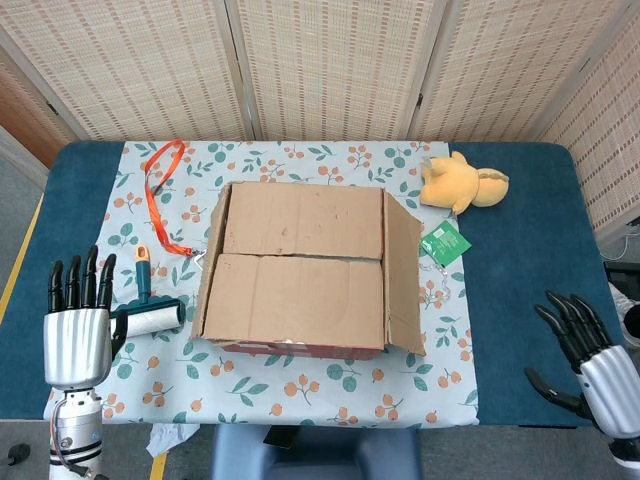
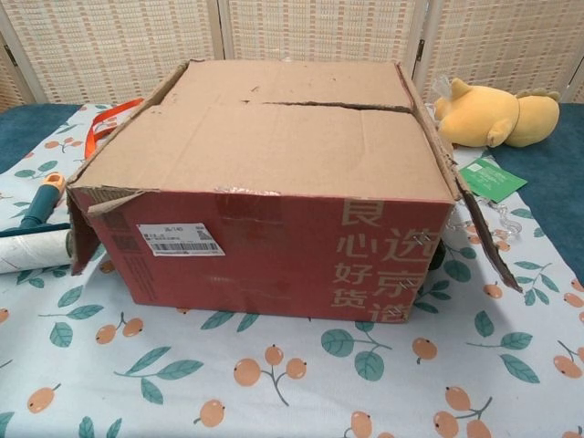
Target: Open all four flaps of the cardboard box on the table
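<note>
Now — cardboard box (image 1: 300,270) mid-table | left hand (image 1: 76,335), right hand (image 1: 592,362) well apart — fingers spread, empty

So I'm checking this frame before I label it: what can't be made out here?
- Inside of the cardboard box: hidden in both views by its two closed top flaps.
- Small print on the box's white label: too small to read in the chest view.
- Right hand: cut off by the head view's edge.
- Lint roller: cut off by the chest view's left edge.
- Left hand: not shown in the chest view.

head: high, downward | chest: low, close | shared: box (image 1: 300,270)
</note>
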`<action>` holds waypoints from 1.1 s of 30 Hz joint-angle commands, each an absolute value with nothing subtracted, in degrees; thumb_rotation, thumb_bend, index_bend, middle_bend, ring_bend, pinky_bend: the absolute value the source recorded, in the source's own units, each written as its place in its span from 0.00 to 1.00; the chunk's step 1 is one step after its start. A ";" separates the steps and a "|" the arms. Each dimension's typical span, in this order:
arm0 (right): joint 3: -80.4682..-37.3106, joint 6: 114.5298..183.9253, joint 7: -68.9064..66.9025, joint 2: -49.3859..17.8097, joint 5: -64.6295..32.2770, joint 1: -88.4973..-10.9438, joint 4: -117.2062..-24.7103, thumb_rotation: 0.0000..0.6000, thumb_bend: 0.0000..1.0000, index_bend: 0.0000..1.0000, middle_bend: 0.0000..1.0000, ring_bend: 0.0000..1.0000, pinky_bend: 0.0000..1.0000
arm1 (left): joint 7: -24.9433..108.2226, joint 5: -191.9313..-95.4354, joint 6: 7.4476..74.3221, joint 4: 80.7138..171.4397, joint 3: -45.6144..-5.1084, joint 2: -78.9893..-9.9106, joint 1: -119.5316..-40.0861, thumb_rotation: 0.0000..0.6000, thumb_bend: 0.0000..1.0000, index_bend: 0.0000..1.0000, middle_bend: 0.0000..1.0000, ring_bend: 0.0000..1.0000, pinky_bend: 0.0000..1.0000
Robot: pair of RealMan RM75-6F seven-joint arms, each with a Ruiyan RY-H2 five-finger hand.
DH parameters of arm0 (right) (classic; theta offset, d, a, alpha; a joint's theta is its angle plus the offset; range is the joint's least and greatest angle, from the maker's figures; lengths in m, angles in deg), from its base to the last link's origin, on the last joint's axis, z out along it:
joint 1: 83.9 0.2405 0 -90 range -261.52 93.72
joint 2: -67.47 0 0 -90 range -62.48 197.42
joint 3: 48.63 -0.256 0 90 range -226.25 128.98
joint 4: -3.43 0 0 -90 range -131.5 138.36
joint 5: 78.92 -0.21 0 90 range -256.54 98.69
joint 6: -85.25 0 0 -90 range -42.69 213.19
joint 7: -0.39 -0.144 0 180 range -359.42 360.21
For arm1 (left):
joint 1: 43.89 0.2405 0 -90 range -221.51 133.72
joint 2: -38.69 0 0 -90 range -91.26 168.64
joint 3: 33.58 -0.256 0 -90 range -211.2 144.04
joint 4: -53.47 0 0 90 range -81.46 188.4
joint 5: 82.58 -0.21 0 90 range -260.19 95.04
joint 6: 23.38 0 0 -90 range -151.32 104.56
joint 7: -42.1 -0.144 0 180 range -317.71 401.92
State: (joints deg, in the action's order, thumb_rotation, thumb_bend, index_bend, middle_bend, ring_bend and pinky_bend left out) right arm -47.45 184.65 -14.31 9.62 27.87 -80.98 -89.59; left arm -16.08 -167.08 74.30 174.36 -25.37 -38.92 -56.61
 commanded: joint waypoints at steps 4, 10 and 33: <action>-51.52 163.52 -3.42 18.98 23.34 -68.91 -105.52 1.00 0.37 0.00 0.00 0.00 0.00 | 7.77 -171.55 67.73 173.78 -35.28 -27.29 -52.36 1.00 0.47 0.00 0.00 0.00 0.00; -55.34 153.18 4.99 17.08 16.92 -62.08 -111.03 1.00 0.37 0.00 0.00 0.00 0.00 | 24.35 -177.09 68.28 165.56 -38.08 -23.98 -50.80 1.00 0.47 0.00 0.00 0.00 0.00; -64.63 139.34 23.41 0.94 -11.61 -42.33 -106.85 1.00 0.37 0.00 0.00 0.00 0.00 | 36.73 -179.08 79.45 145.52 -35.27 -29.94 -42.86 1.00 0.35 0.00 0.00 0.00 0.00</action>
